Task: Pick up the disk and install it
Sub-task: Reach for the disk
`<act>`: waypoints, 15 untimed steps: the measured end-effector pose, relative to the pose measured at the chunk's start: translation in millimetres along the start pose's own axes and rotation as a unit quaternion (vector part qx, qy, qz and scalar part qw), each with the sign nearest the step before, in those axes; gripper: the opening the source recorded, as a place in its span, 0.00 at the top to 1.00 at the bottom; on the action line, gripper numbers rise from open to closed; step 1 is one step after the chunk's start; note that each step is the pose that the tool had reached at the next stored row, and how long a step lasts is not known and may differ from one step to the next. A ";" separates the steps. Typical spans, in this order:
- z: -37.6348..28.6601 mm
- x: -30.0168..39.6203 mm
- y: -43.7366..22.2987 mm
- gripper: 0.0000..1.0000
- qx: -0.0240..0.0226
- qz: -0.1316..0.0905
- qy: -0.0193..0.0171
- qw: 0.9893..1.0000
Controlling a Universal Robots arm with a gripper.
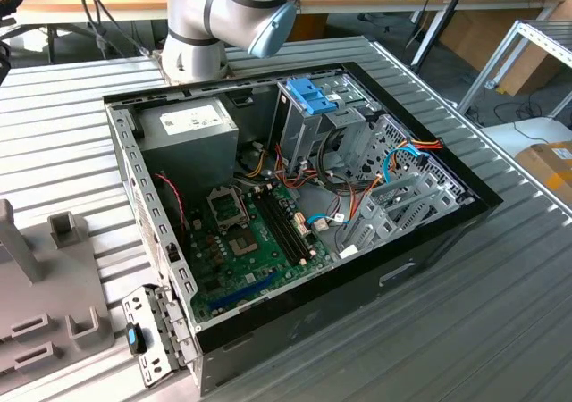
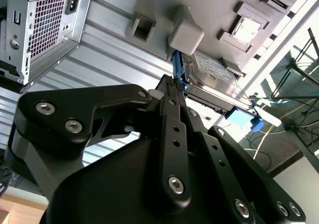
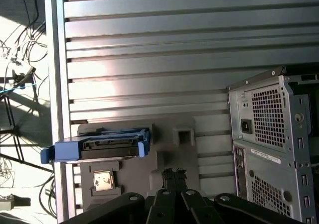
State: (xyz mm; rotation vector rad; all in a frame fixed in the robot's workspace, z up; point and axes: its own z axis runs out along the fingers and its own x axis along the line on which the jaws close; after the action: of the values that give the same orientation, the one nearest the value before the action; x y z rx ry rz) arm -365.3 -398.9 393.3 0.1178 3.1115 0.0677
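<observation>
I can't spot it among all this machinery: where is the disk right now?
In both wrist views the disk rests on the grey holder on the slatted table, near the table's edge and apart from the computer case.

The disk (image 3: 107,145) is seen as a flat, dark rectangular hard drive framed by bright blue plastic rails (image 3: 99,133), with a blue end tab (image 3: 52,153) at one short end. It is held in a grey fixture (image 3: 169,159) near the edge of the ribbed metal table (image 3: 174,59), and the tab end is carried out past that edge. A narrow dark side is presented in the first wrist view. In the second wrist view the disk (image 2: 214,77) is shown by its broad silvery face, on which a white label (image 2: 207,63) is borne.
</observation>
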 end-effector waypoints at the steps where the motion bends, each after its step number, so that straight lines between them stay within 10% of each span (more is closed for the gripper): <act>1: 0.0 0.1 0.0 0.89 0.000 0.000 0.000 1.000; 15: -0.1 0.0 0.0 0.89 0.000 0.000 0.007 1.000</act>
State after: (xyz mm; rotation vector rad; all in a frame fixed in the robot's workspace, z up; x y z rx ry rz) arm -365.3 -398.9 393.4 0.1188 3.1256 0.0703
